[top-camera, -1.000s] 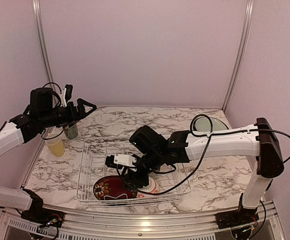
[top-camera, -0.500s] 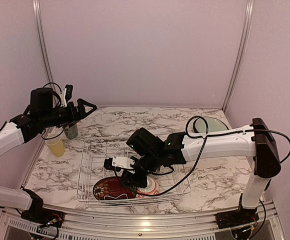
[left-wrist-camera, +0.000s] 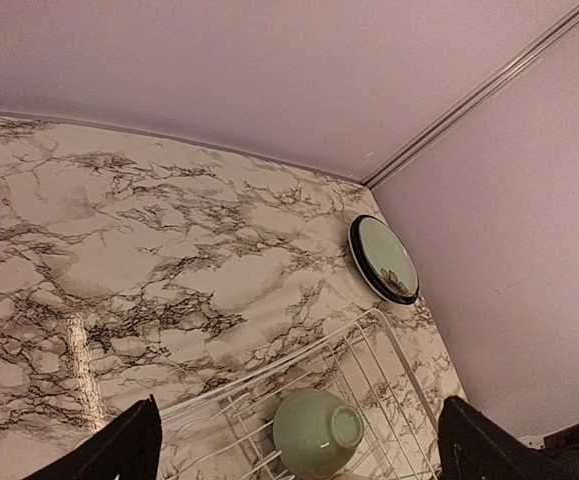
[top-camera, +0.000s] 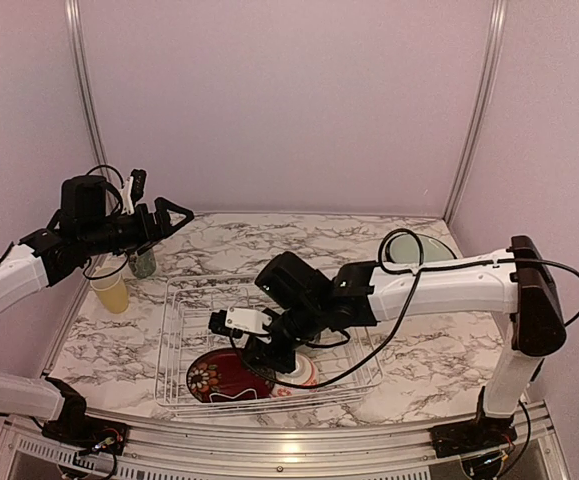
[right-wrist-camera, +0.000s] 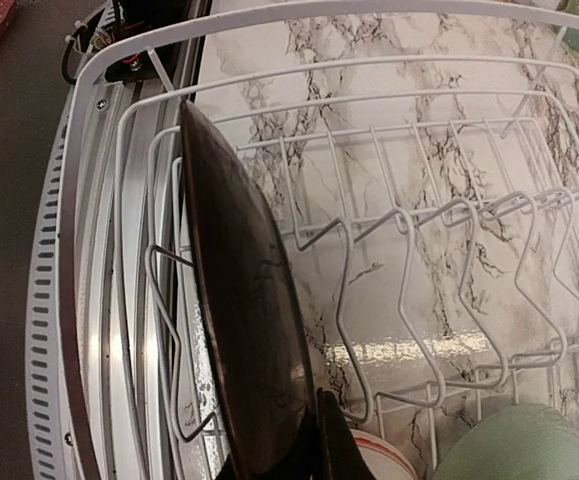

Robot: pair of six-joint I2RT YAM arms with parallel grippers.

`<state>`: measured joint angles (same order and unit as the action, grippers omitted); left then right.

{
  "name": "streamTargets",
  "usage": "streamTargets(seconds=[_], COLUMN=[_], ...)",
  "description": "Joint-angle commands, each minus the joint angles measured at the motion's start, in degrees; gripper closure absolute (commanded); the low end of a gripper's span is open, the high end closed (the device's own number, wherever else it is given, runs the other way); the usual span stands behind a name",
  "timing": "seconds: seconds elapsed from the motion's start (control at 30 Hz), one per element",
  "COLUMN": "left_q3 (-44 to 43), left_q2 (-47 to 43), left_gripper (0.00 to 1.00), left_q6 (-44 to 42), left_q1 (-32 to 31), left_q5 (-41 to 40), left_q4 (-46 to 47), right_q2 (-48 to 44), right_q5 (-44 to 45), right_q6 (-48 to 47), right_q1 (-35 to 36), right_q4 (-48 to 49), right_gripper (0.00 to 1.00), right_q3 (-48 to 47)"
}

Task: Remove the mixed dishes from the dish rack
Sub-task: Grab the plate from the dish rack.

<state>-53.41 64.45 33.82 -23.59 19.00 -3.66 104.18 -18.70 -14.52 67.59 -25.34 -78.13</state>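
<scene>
Your right claw (top-camera: 269,352) is closed on the rim of the dark red floral plate (top-camera: 224,376) at the dish rack's (top-camera: 174,330) near-left corner. Marbled worktop (top-camera: 289,240) stretches behind the rack to lilac walls (top-camera: 289,100). Your left claw (top-camera: 169,222) gapes wide, empty, by the left wall.

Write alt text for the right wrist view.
A dark plate stands on edge in the white wire dish rack, one of the wrist's fingers beside its lower rim. A pale green bowl and part of a white bowl show at the bottom, marble table beneath.
</scene>
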Motion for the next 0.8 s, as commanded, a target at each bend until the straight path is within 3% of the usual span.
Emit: streamTargets(seconds=[0.0, 0.47, 0.77], left_q3=[-1.5, -1.0, -0.9], left_q2=[0.2, -1.1, -1.3], left_gripper=[0.01, 0.01, 0.01], left_q6=[-0.7, -0.9, -0.9], left_q1=[-0.2, -0.2, -0.2], left_q5=[0.1, -0.8, -1.4], left_q4=[0.2, -0.6, -0.7], right_q2=[-4.6, -11.8, -20.8], right_q5=[0.4, 4.5, 3.5], right_q6=[2.2, 4.7, 10.1], right_q1=[0.5, -1.2, -8.0], right_q4=[4.2, 9.1, 16.0], right_gripper=[1.00, 1.00, 1.00], right_q3=[-1.5, -0.5, 4.7])
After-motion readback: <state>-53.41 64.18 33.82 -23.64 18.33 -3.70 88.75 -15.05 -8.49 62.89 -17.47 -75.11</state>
